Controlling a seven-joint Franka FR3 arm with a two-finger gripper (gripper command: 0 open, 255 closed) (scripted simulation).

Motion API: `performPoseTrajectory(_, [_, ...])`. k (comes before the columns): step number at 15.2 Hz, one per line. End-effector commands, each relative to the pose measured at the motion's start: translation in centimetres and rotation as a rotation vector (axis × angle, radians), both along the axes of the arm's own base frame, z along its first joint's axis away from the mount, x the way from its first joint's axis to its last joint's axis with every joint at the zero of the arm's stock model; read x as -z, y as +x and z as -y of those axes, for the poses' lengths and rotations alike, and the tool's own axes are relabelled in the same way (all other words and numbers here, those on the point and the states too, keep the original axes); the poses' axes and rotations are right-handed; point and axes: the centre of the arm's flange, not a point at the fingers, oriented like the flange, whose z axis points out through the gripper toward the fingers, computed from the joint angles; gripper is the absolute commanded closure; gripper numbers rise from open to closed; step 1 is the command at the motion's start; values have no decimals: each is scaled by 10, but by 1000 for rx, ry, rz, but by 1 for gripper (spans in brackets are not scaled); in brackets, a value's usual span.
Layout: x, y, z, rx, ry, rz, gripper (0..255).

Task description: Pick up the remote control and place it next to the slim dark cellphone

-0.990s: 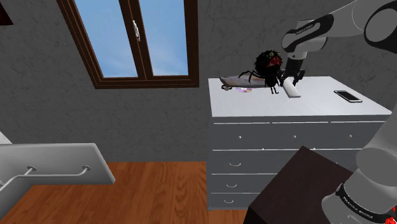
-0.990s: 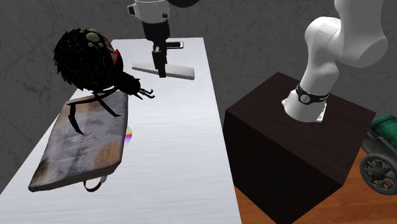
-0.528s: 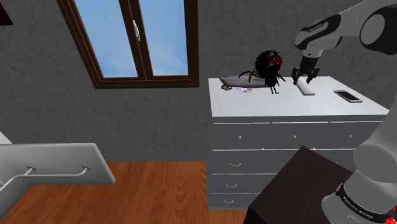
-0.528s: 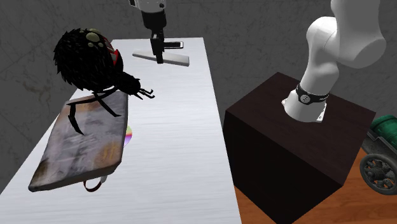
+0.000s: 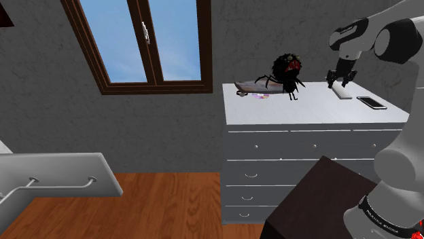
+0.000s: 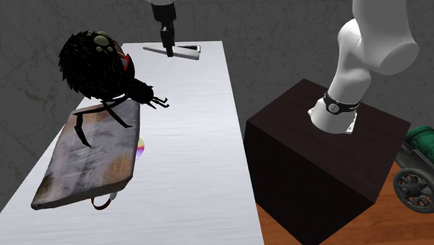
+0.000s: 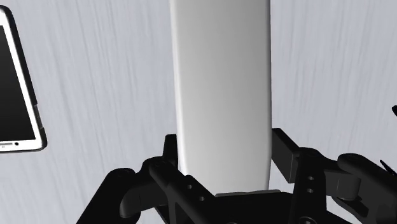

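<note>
Remote control (image 7: 222, 89) update, biggest stuff first. The white dresser (image 5: 299, 114) is doing bench duty across the right half of the shoulder view, and everything is sitting on its top. The white arm (image 5: 380, 37) is reaching in from the upper right of that frame, with the hand pointing down at the far end of the top. A big black spider toy (image 6: 97, 66) is perching on a board (image 6: 90, 156) at the left of the second exterior view. It's well apart from the action, so it isn't getting in the way.

The pincer (image 7: 226, 153) is gripping the remote across its narrow width, both fingers pressing the long sides, which is holding the plain white bar level. The remote is hanging low over the top, and I can't tell if it's touching. The slim dark cellphone (image 7: 16, 83) is lying flat just beside it, roughly parallel, so I'm guessing it's about time to set the remote down.
</note>
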Motion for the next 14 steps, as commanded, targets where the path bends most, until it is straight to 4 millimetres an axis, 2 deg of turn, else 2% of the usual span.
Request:
performPoseTrajectory(1, [0, -14, 26, -1, 0, 0, 255])
performPoseTrajectory(3, [0, -26, 49, -1, 0, 0, 255])
performPoseTrajectory(4, [0, -37, 71, -1, 0, 0, 255])
performPoseTrajectory(14, [52, -37, 71, -1, 0, 0, 255])
